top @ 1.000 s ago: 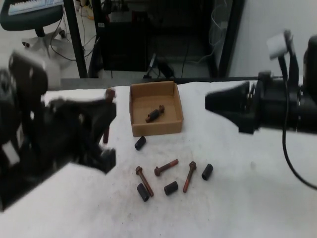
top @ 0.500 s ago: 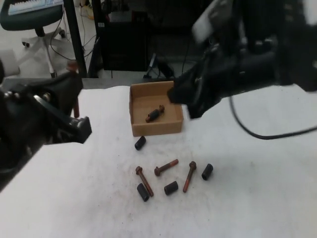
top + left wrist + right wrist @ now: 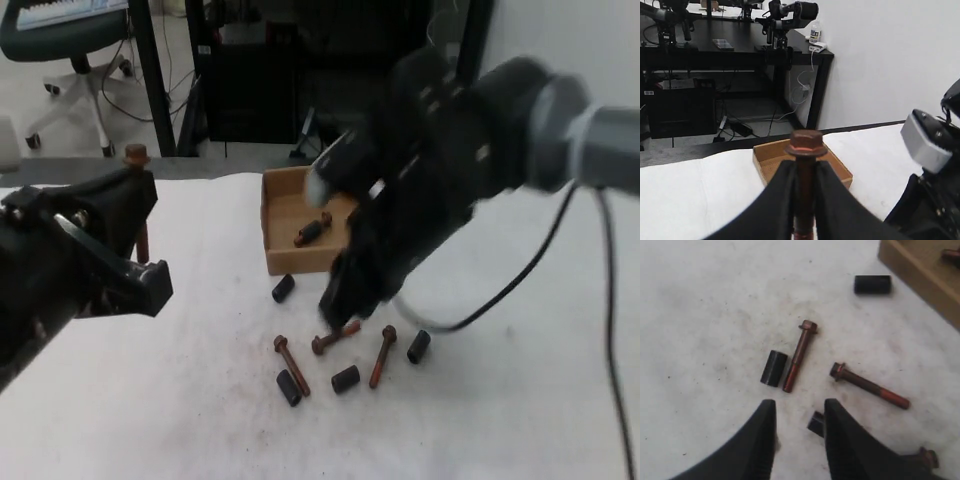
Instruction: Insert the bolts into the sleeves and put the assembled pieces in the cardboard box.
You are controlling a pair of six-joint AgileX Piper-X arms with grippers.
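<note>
1 bolt (image 3: 806, 145) was held upright, clamped by the left gripper (image 3: 804, 169). The right gripper (image 3: 800, 406), its jaws parted and empty, was positioned over 3 loose bolts (image 3: 382, 356) and 4 sleeves (image 3: 345, 379) on the bench (image 3: 500, 410). 1 assembled piece (image 3: 312, 231) was seen inside the cardboard box (image 3: 290, 263).

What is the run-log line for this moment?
left gripper: shut on bolt, upright, head up | right gripper: open above loose bolts and sleeves | cardboard box: one assembled piece inside

The white-covered bench (image 3: 520, 400) carries a cardboard box (image 3: 283, 262), with three loose bolts (image 3: 382, 357) and four short black sleeves (image 3: 345, 379) scattered on its near side.
</note>
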